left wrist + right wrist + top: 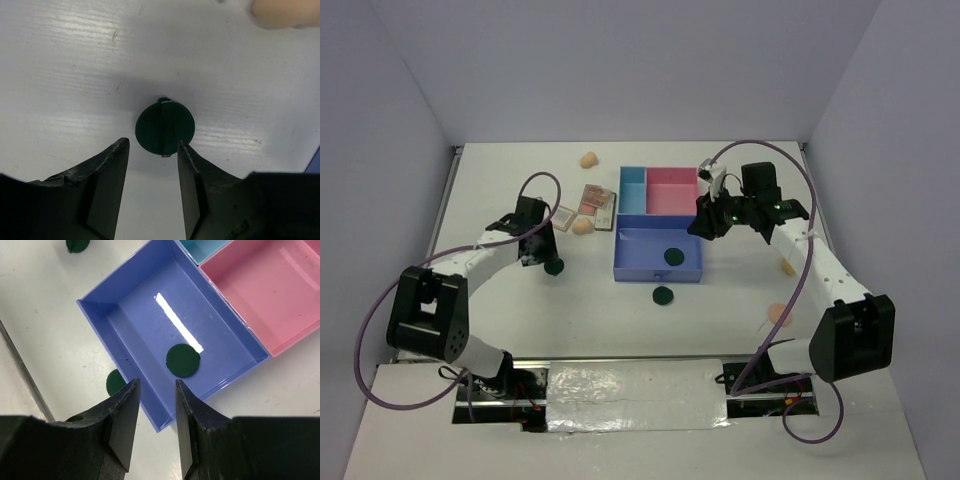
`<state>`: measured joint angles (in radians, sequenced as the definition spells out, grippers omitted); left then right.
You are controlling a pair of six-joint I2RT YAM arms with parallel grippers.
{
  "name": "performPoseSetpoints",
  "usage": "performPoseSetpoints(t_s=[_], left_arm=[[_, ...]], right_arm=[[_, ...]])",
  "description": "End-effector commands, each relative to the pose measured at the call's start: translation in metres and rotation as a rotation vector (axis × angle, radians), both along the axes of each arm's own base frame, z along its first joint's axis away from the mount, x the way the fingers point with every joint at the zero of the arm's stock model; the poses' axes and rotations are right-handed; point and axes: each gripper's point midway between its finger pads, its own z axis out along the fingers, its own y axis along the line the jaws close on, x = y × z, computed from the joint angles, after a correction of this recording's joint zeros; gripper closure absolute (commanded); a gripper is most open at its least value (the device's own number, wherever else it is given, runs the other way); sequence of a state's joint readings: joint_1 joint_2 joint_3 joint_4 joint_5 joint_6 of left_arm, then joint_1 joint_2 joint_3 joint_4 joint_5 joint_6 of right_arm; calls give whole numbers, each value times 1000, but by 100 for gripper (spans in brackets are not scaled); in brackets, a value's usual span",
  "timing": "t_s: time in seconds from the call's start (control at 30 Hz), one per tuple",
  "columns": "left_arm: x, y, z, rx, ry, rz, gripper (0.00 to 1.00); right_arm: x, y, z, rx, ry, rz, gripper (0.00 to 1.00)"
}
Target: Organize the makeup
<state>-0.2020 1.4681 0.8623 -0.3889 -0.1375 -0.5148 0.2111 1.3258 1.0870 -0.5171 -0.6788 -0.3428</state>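
White desk (570, 325): my left fingers (107, 185), open, poise over a dark green disc (165, 127) toward the left edge; a shallow pinch could skid it away. My right fingers (120, 430) hang open over the blue tray (106, 330).

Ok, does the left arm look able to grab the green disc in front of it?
Probably yes. The left pincer is open and lined up over the green disc, which lies flat on the table with nothing touching it; the peach sponge sits well apart.

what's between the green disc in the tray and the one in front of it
Top view: only the tray's front wall and bare table separate the inside disc from the outside disc.
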Motion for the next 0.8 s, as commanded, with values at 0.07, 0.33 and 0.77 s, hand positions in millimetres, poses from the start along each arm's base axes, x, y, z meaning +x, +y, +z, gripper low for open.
performPoseSetpoints(t_s=[0.07, 0.33, 0.77], left_arm=[[16, 4, -2, 70, 10, -46, 44], [14, -6, -22, 84, 76, -98, 48], [5, -9, -37, 102, 114, -113, 84]], right_arm=[[2, -2, 17, 51, -50, -3, 58], [4, -10, 15, 61, -45, -27, 57], [7, -13, 14, 61, -39, -37, 57]])
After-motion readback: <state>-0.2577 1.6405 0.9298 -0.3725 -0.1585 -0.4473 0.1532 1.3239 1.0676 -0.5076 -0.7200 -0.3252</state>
